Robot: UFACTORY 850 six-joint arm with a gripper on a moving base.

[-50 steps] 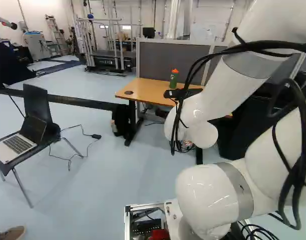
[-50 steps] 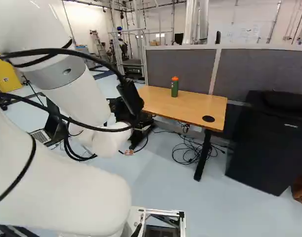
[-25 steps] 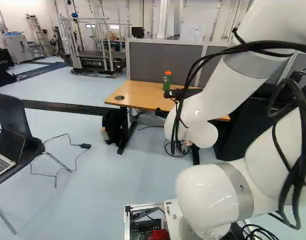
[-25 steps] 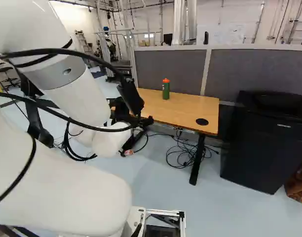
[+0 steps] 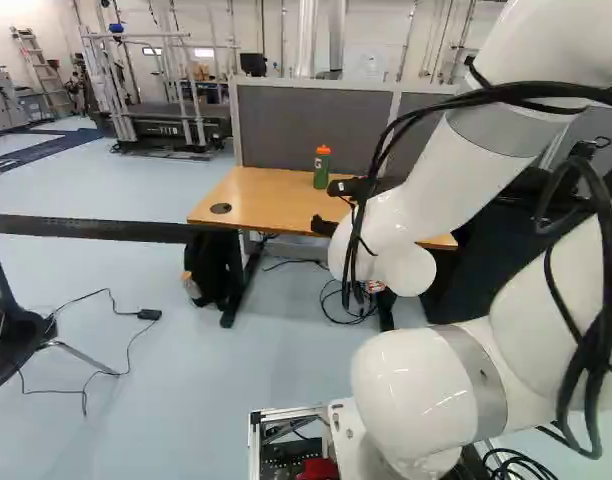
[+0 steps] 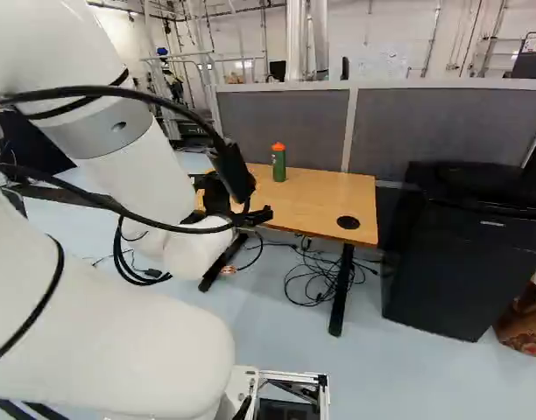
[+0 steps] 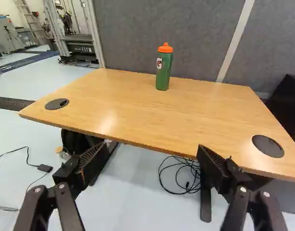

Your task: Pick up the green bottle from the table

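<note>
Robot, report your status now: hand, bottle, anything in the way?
Hand open, empty. Bottle upright on table, ahead of hand, near the partition. Only the table's near edge seen between hand and bottle.

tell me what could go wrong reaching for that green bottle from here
The open fingers could catch the near edge of the table if they advance too low. The green bottle stands near the grey partition, so overshooting might tip it. The black cable looping off the arm might snag.
</note>
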